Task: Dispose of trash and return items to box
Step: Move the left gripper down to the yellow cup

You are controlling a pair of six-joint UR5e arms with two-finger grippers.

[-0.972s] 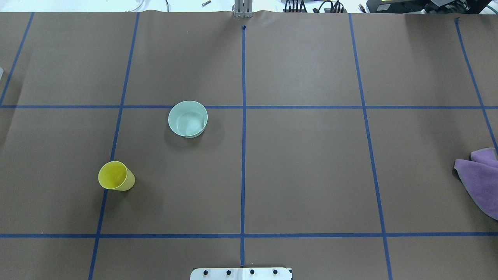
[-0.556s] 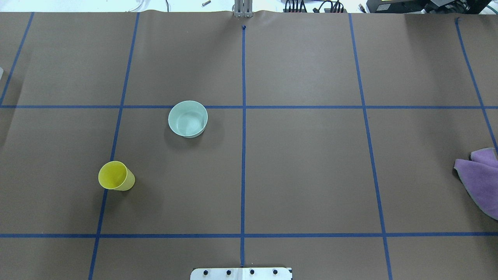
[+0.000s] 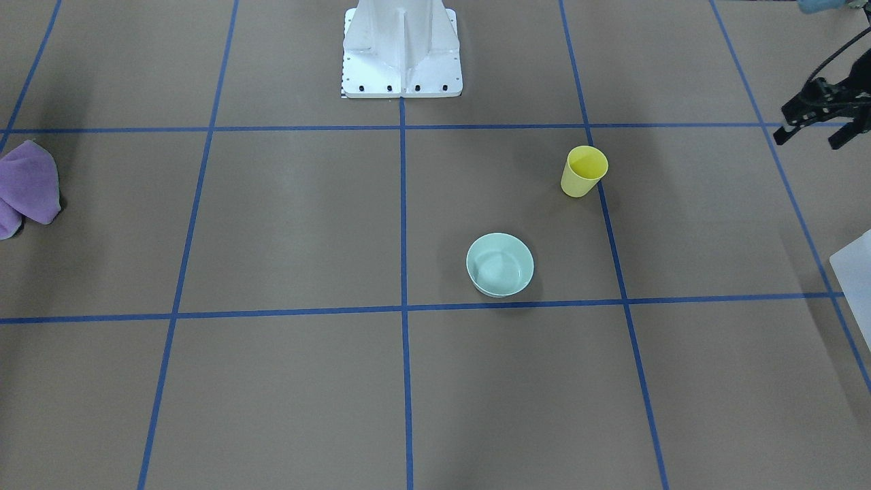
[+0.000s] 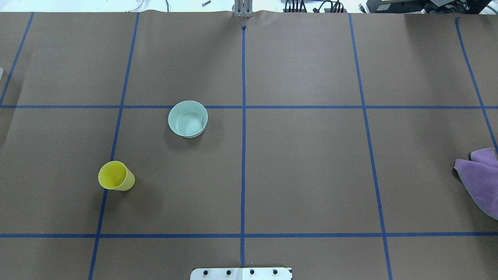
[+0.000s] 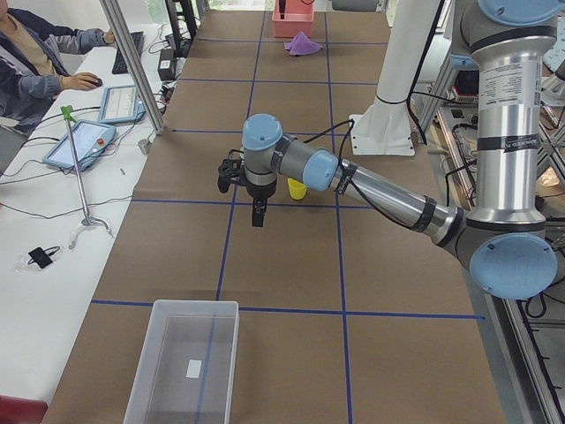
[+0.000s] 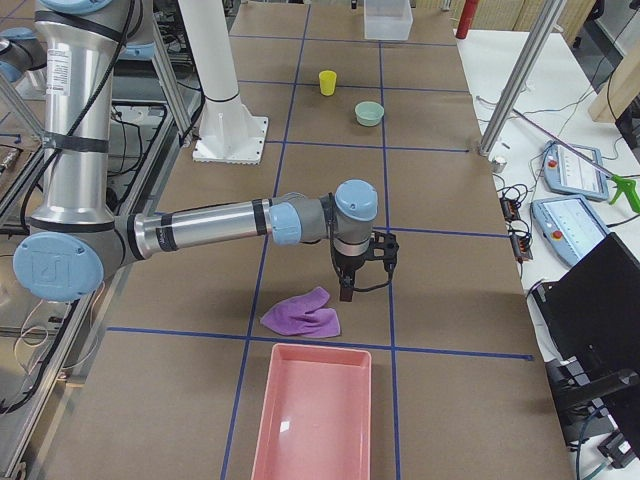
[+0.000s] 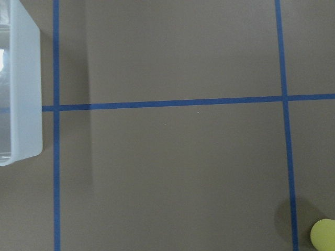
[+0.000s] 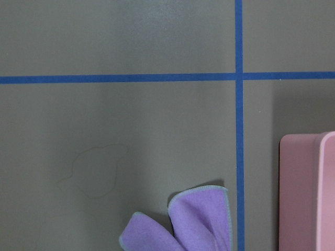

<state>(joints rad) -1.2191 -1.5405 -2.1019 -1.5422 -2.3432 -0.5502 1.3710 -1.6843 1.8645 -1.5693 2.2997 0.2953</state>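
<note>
- The left pincer (image 3: 810, 136) hangs over the brown paper of the bench (image 4: 311, 175), its black fingers spread apart.
- The right pincer (image 6: 345, 293) is near the soft, crumpled purple cloth (image 6: 300, 313); it is open.
- A smooth, tapered yellow cup (image 4: 116, 175) stands upright, apart from the round mint bowl (image 4: 188, 118).
- The clear rectangular box (image 5: 177, 389) and the pink tray (image 6: 312, 420) lie at opposite ends of the bench.

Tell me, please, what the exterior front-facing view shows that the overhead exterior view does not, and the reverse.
Only the front-facing view shows the left gripper, jaws apart, at its right edge. Only the overhead view shows the cables and black equipment beyond the table. Both show the yellow cup and the mint green bowl, upright and apart, the purple cloth at one edge, and the blue tape grid.
</note>
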